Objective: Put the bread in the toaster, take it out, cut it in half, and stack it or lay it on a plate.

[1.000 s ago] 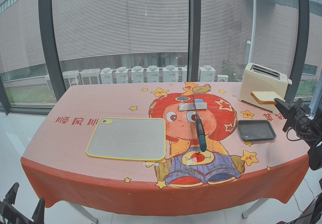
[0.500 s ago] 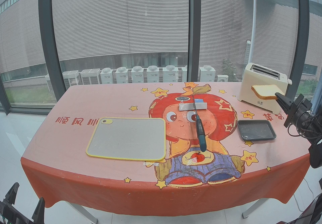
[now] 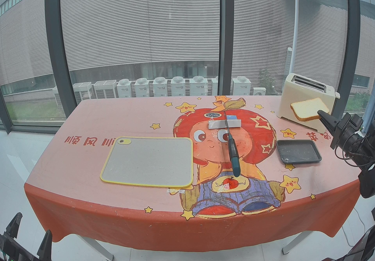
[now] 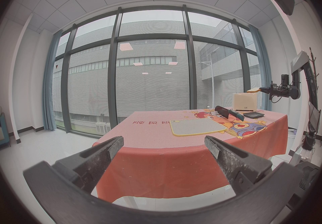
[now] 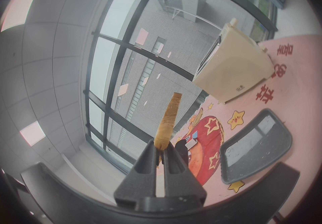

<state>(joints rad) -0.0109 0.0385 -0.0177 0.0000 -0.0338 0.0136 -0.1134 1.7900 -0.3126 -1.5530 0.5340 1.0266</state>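
Observation:
A slice of bread [image 3: 309, 109] hangs in the air just in front of the cream toaster [image 3: 306, 98] at the table's far right, tilted with its top face showing. My right gripper [image 3: 322, 116] is shut on the bread's near edge; the right wrist view shows the bread [image 5: 167, 119] edge-on between the fingers [image 5: 146, 164], with the toaster [image 5: 232, 67] beyond. The dark tray-like plate [image 3: 299, 151] lies in front of the toaster. A blue-handled knife [image 3: 233, 150] rests mid-table on a small holder. My left gripper [image 4: 164, 152] is open, low off the table's left front corner.
A grey cutting board [image 3: 149, 161] with a yellow rim lies left of centre on the pink tablecloth. The knife [image 4: 228, 112] and board [image 4: 197, 126] show far off in the left wrist view. A window wall stands behind the table.
The right gripper has lifted the bread slightly and turned it, so its top face now tilts toward the camera. The left arm has not moved.

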